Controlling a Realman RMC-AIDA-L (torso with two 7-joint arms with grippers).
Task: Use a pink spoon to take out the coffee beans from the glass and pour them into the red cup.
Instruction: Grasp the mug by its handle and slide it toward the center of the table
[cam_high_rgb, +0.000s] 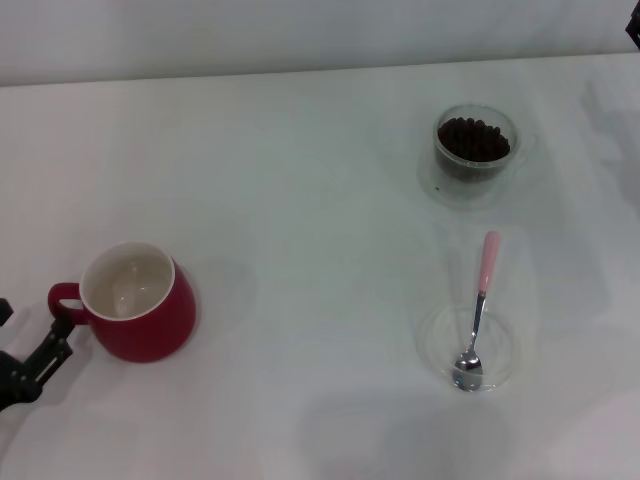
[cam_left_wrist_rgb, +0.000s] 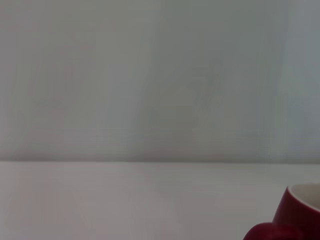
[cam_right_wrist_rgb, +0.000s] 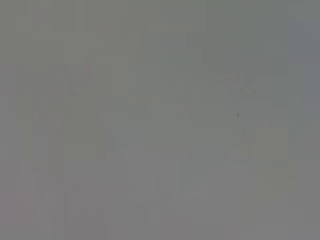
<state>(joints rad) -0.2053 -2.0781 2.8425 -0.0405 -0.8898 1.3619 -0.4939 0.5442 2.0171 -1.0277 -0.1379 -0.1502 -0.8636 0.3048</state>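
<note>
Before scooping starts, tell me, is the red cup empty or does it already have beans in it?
Empty. The head view shows the red cup upright with a bare white inside; the coffee beans are all in the glass.

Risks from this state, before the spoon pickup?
The pink-handled metal spoon lies with its bowl in the shallow clear dish; a grasp may drag or tip the dish. The left gripper sits at the loop handle of the round red cup; a nudge could shift it. The clear glass holds many coffee beans, so scooping may spill some.
</note>
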